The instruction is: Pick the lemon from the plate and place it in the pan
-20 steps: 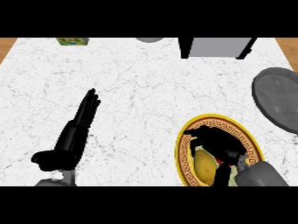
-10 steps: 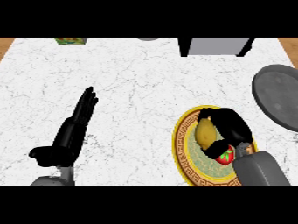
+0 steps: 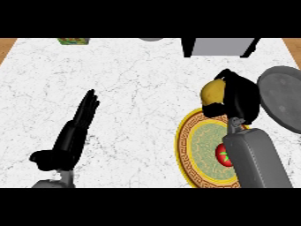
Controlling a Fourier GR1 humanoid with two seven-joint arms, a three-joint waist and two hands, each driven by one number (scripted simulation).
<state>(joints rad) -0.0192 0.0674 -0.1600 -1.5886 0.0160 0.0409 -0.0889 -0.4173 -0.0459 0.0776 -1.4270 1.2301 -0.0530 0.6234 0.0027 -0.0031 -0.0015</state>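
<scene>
The right robot hand [image 3: 236,98] curls round the lemon [image 3: 211,92], holding it above the counter [image 3: 140,88] just past the plate's [image 3: 190,137] 12 o'clock rim. The pan [image 3: 289,99] lies at 3 o'clock of the lemon, close by. A red item [image 3: 222,154] sits on the plate. The left robot hand [image 3: 71,134] rests at 8 o'clock, fingers straight.

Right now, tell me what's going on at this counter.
The right robot hand is curled round the lemon, holding it off the plate, beside the grey pan but not yet over it. A red item remains on the plate. The left robot hand rests open on the counter, fingers straight.
</scene>
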